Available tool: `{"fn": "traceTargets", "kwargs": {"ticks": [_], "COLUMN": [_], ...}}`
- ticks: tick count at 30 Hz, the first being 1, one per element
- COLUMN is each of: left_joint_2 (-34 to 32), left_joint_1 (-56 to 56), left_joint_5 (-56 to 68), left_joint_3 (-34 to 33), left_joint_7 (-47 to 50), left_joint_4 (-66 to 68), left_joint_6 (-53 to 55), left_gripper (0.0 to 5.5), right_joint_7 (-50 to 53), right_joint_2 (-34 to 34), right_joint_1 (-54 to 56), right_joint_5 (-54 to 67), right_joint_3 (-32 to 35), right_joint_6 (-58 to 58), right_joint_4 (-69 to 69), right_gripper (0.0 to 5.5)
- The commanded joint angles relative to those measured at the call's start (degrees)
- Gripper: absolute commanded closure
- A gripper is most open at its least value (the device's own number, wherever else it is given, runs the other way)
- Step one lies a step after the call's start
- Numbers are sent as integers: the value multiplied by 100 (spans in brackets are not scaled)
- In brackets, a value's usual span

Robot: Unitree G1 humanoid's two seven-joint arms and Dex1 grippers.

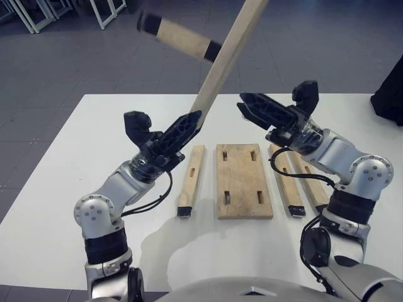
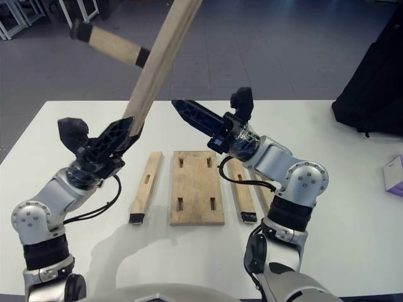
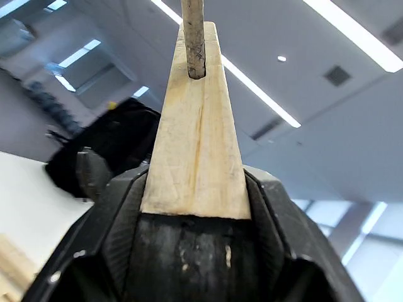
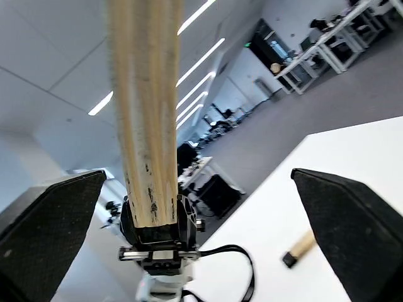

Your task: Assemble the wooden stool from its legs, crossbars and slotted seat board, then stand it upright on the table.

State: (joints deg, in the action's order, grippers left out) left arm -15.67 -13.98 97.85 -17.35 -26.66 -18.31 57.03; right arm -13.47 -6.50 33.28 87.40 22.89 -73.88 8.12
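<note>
Your left pincer (image 3: pixel 195 184) is pinching the lower end of a wooden leg (image 1: pixel 227 58). The leg slants up and away over the white tabletop (image 1: pixel 75 163), and a round crossbar (image 1: pixel 182 36) with dark ends sits in a hole near its upper part. Your right pincer (image 1: pixel 280 100) hangs in the air just to the right of that raised leg, fingers spread wide and gripping nothing. Below them the slotted seat board (image 1: pixel 242 182) lies flat on the tabletop, with one loose leg (image 1: pixel 191 179) near its left edge and two more legs (image 1: pixel 286 179) side by side on its right.
</note>
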Motion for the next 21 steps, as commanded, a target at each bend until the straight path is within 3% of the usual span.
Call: {"fn": "traceTargets", "kwargs": {"ticks": [1,7,21], "left_joint_2": [-329,-371,-525], "left_joint_1": [-113,79,310], "left_joint_5": [82,-434,-1509], "left_joint_3": [270,600,785], "left_joint_7": [-224,-307,-679], "left_joint_4": [31,-49,-15], "left_joint_6": [126,-58,-455], "left_gripper": [347,347,347], "right_joint_7": [1066,1673,1615], "right_joint_2": [-252,-496,-1112], "right_joint_1": [80,270,605], "right_joint_5": [1737,2559,2559], "right_joint_3": [-559,-1016,-1150], "right_joint_6": [511,1332,1330], "right_joint_4": [68,261,87], "right_gripper": [0,0,296]}}
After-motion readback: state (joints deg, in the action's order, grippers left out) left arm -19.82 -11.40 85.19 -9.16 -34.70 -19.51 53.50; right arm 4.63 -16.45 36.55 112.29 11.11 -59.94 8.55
